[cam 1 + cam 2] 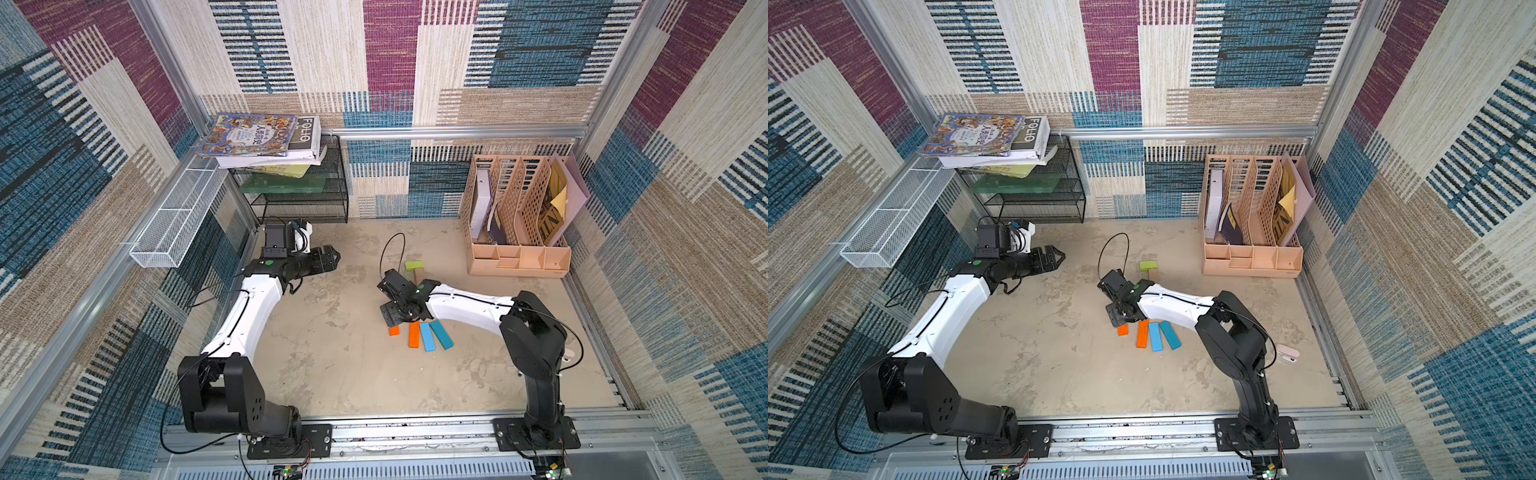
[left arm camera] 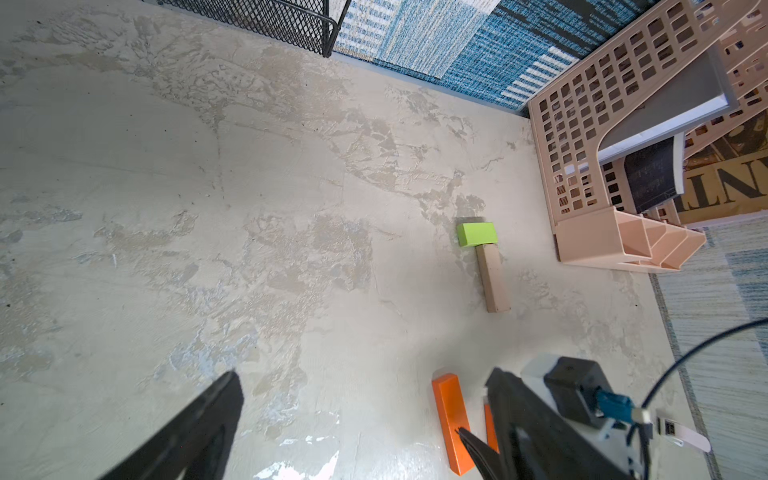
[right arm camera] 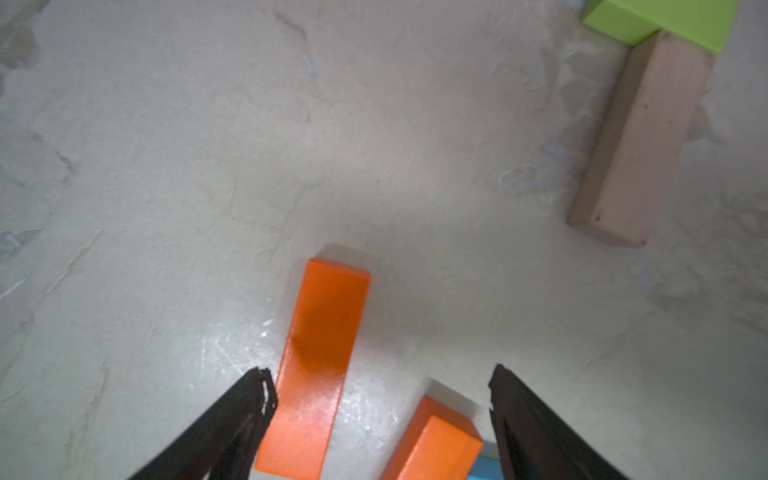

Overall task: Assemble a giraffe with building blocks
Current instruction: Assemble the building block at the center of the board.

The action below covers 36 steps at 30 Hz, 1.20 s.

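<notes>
**Desk** (image 1: pixel 332 374): mottled beige surface, walled in by patterned fabric.

**Left arm** (image 1: pixel 249 307): reaches along its own side of the desk toward the back, clear of every block. The left fingers (image 2: pixel 195 428) are spread wide and released, holding nothing.

**Right arm** (image 1: pixel 469 307): bent over the middle of the desk, wrist above the loose blocks. The right fingers (image 3: pixel 532 428) are parted and released, gripping nothing. In the right wrist view the near ends of both orange bars lie between them.

**File organiser** (image 1: pixel 519 257): peach, in the back corner on the right arm's side, holding papers and booklets.

**Mesh rack** (image 1: pixel 299 199): black, at the back on the left arm's side, with books (image 1: pixel 257 137) stacked on top. A white wire basket (image 1: pixel 174 224) hangs on the side wall beside it.

**Building blocks**: six, all lying flat on the desk.

**Giraffe** (image 2: pixel 486 257): only head and neck are joined.
- The green block (image 2: pixel 477 234) lies crosswise, touching the far end of the tan bar (image 2: pixel 492 286), mid-desk in front of the organiser.
- In both top views the right arm partly hides the tan bar.
- The other four blocks fan out nearer the front rail, apart from the tan bar.
- The first orange bar (image 3: pixel 316 365) is mostly under the wrist in both top views.
- The second orange bar (image 1: pixel 414 334), the light blue bar (image 1: pixel 427 336) and the darker blue bar (image 1: pixel 441 334) lie close side by side.
</notes>
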Each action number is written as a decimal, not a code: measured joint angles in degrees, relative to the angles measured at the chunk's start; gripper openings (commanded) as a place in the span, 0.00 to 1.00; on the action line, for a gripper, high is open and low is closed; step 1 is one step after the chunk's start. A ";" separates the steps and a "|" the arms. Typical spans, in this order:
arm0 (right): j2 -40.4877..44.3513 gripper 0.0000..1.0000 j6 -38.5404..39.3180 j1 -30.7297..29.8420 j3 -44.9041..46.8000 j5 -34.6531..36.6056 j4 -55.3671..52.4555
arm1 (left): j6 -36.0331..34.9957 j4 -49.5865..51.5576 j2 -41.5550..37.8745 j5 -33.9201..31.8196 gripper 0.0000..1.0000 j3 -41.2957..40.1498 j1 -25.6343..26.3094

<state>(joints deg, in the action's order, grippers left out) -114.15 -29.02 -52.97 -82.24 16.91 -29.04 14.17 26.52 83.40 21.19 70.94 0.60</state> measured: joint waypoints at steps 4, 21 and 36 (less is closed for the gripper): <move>-2.43 0.79 -2.03 -0.02 -1.36 -0.68 0.15 | 0.02 0.07 -0.33 0.00 0.96 0.00 0.00; -3.37 0.36 -5.38 1.14 -0.55 -2.86 1.57 | 0.20 0.09 -0.39 0.02 0.95 0.00 0.00; 7.78 0.36 -6.19 11.63 10.69 0.42 3.52 | 0.20 0.09 -0.37 0.44 0.95 0.00 0.00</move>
<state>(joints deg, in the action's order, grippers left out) -106.37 -35.20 -41.34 -71.55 17.32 -25.52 14.37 26.61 83.02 21.63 70.94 0.60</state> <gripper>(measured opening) 0.363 0.953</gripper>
